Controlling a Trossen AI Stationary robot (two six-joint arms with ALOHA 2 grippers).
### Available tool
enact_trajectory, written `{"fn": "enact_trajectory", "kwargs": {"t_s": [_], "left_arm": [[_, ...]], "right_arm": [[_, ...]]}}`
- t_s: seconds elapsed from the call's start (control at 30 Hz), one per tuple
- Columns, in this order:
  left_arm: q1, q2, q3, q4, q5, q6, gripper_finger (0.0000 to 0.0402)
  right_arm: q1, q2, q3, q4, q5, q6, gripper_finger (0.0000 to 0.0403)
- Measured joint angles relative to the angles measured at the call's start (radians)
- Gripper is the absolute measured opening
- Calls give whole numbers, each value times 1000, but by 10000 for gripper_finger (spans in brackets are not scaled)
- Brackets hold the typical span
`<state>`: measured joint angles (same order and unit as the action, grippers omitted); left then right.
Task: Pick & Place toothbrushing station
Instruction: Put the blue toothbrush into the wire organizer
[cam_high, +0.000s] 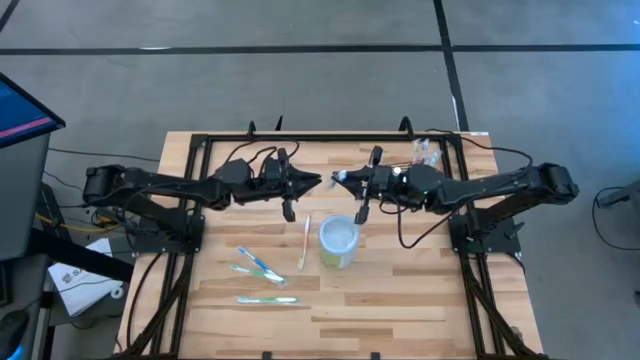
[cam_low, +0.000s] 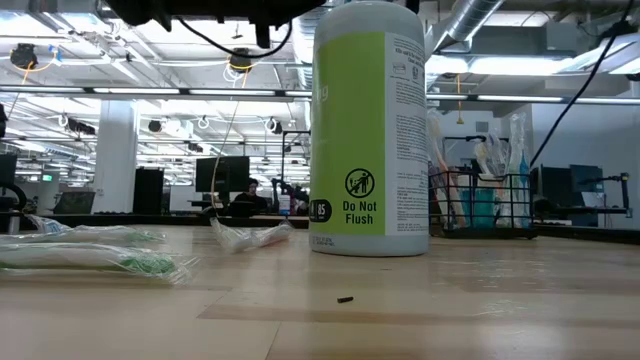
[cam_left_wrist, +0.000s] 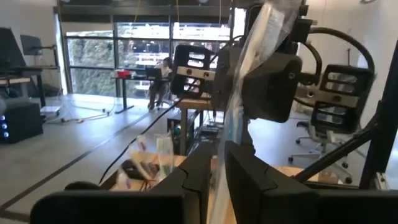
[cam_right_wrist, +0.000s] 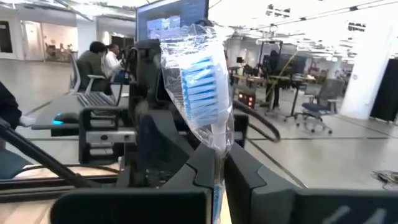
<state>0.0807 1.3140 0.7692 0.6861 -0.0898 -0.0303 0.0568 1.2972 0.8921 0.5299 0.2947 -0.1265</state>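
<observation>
1. Nearest the lens, a wrapped toothbrush (cam_right_wrist: 199, 81) is pinched upright in the right claw (cam_right_wrist: 217, 158), which is closed tight on the neck just below the head, bristles poking up above it.
2. The left claw (cam_left_wrist: 219, 155) is met nose to nose with it, up in the air over the middle of the table (cam_high: 400, 310), nearer the far edge. The same wrapper runs through it, but whether it's clamped or let go honestly can't be told.
3. So the step looks like a handover, left to right. To do it well, the right arm should be kept put until the left one is plainly off the plastic. Otherwise the crinkly wrapper could get tugged, and the brush twisted or slipped.
4. The basket (cam_high: 432, 155) is parked by the far edge, towards the far right corner, with a few wrapped items already stood in it. It's beside the right arm's wrist, back behind the claw's tip and well below it, not touching.
5. For the drop, the brush would need to be swung back that way and lowered handle first.
6. The green canister (cam_high: 338, 243) sits nearer the front edge and is better not clipped.
</observation>
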Motion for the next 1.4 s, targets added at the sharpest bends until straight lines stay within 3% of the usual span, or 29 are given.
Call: {"fn": "enact_trajectory", "kwargs": {"t_s": [0.33,0.7,1.07,1.4], "left_arm": [[0,-99,-6,-241,-8,2,69],[0,-169,-118,-237,-16,-1,64],[-1,-170,-162,-223,-26,-4,54],[-1,-170,-162,-213,-41,-3,53]], "right_arm": [[0,-61,-1,-139,110,-5,5],[-69,-140,-1,-274,211,-12,5],[-216,-176,-80,-291,208,47,5],[-270,-276,-136,-358,202,101,5]]}}
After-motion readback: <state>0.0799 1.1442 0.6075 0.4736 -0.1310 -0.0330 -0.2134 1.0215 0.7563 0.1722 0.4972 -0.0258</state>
